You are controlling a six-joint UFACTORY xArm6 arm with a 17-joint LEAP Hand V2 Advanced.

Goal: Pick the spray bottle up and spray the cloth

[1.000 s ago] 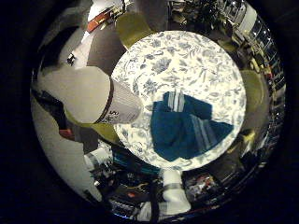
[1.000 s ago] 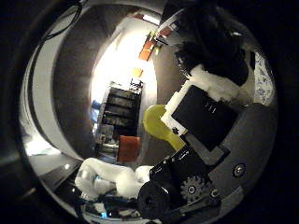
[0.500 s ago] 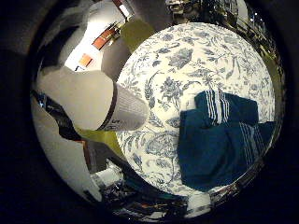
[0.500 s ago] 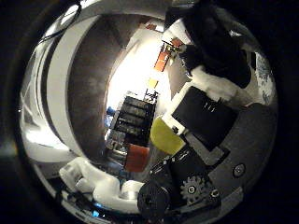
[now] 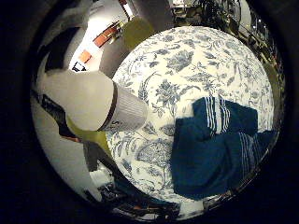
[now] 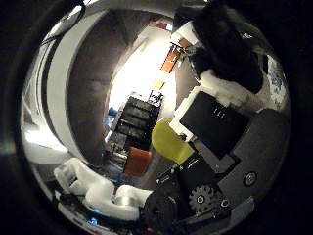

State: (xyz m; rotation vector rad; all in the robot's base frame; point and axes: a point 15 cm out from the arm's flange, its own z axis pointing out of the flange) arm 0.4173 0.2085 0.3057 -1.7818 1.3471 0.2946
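Note:
The white spray bottle (image 5: 88, 100), with a ribbed collar, fills the side of the little finger side view close to the palm and is held up above the table. My hand (image 6: 215, 127) shows as black and white parts curled around it, with a white finger (image 6: 105, 193) bent across. The dark blue cloth (image 5: 215, 154) with white stripes lies crumpled on the round table (image 5: 187, 60), near its edge. The bottle's collar end points toward the table beside the cloth.
The table wears a white cover with a blue flower print. A yellow chair (image 5: 135, 30) stands at its far side. Shelves and an orange box (image 6: 137, 161) are in the room beyond.
The table and cloth have grown larger in the view, so the hand has come closer to them. The bottle stays in the same place against the palm.

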